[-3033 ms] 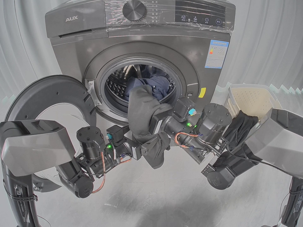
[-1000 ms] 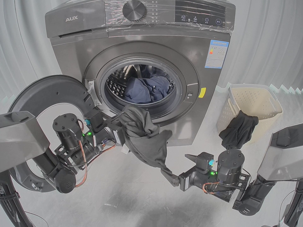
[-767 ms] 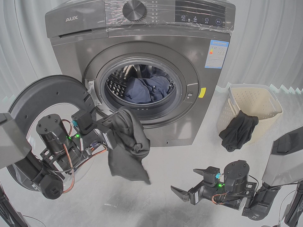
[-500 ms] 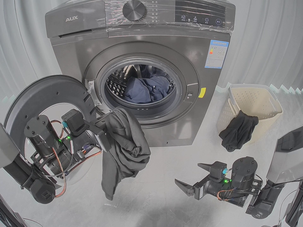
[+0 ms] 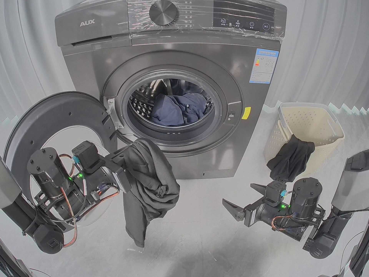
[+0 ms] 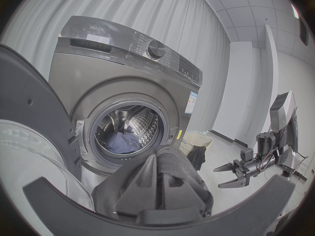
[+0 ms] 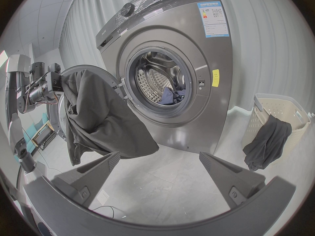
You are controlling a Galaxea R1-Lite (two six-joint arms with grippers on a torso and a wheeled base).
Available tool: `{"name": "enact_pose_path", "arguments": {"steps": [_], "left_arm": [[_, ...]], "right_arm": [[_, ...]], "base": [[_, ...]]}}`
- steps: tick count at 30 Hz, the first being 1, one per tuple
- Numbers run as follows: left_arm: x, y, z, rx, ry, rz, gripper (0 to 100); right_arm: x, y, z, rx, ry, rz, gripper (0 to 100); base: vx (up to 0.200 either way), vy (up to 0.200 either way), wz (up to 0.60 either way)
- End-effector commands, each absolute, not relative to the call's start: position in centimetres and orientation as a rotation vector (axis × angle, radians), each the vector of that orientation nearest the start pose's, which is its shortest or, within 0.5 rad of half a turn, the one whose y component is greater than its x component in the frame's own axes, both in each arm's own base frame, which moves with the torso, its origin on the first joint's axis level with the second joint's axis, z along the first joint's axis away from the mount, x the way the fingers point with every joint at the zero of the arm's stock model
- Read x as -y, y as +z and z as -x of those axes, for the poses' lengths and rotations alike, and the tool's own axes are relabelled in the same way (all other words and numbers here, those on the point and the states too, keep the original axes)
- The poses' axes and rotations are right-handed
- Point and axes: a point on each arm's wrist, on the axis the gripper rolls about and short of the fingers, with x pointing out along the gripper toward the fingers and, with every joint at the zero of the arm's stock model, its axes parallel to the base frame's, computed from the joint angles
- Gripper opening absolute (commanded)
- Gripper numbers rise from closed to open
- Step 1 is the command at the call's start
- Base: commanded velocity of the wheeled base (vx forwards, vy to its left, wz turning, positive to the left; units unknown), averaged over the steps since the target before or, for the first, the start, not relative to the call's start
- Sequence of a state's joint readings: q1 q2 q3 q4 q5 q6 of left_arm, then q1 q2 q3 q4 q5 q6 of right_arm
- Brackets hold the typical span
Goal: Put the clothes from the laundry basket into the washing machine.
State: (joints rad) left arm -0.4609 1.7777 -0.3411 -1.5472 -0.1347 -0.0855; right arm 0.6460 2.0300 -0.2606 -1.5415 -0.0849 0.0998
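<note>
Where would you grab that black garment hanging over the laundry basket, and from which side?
Probably the bunched fold at the top of the black garment, where it crosses the front rim of the basket. Come from the front, slightly above: the cloth hangs outside that wall, facing the open right end effector.

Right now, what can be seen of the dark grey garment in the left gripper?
The dark grey garment looks like soft, matte fabric, bunched and creased. Its upper part is draped over and pinched in the left gripper. The rest hangs in loose folds, one long tail lowest, seemingly clear of the floor. It hangs in front of the washing machine, just below the drum opening and beside the open door. Nothing else visibly touches it. The right gripper is open and apart.
</note>
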Motion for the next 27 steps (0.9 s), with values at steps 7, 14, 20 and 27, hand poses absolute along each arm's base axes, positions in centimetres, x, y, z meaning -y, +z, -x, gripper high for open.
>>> {"name": "enact_pose_path", "arguments": {"steps": [7, 14, 20, 27], "left_arm": [[12.3, 14.0, -22.6, 0.077, -0.620, 0.096, 0], [12.3, 13.6, -22.6, 0.054, -0.622, 0.094, 0], [12.5, 13.0, -22.9, 0.035, -0.622, 0.088, 0], [12.6, 12.7, -23.1, 0.023, -0.620, 0.084, 0]], "right_arm": [[-16.2, 5.6, -21.9, -0.259, 0.545, -0.010, 100], [-16.3, 5.6, -21.7, -0.263, 0.552, -0.011, 100], [-16.3, 5.5, -21.7, -0.264, 0.551, -0.010, 100], [-16.2, 5.6, -21.5, -0.264, 0.554, -0.010, 100]], "base": [[0.000, 0.000, 0.00], [0.029, 0.000, 0.00], [0.200, 0.000, 0.00], [0.200, 0.000, 0.00]]}}
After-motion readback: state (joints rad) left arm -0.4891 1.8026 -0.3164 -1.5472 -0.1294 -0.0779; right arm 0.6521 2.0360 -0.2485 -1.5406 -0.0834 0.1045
